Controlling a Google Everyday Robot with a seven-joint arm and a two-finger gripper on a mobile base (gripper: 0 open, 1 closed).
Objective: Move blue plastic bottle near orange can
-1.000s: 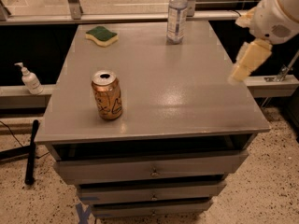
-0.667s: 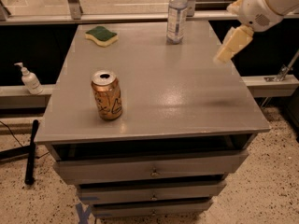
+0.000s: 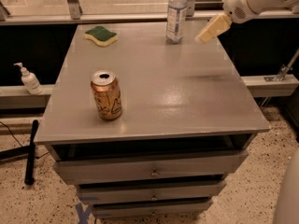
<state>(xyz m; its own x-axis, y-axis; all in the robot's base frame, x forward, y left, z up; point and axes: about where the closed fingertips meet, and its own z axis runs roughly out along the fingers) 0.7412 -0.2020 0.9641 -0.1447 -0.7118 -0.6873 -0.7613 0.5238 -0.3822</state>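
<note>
We see the blue plastic bottle (image 3: 176, 15) standing upright at the far edge of the tabletop (image 3: 187, 92). Our hand (image 3: 205, 34) hangs just to its right, apart from it; we cannot tell whether the hand is wide or narrow. The orange can (image 3: 106, 95) stands well apart at the front left, and a green-and-yellow sponge (image 3: 101, 35) lies at the far left.

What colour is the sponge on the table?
The sponge is green above yellow, in the camera view; the pincer hovers beside the bottle.

Dark script on the orange can (image 3: 107, 96) cannot be read, nor the label on the blue plastic bottle (image 3: 176, 17). The gripper (image 3: 202, 38) hangs just beside that bottle
</note>
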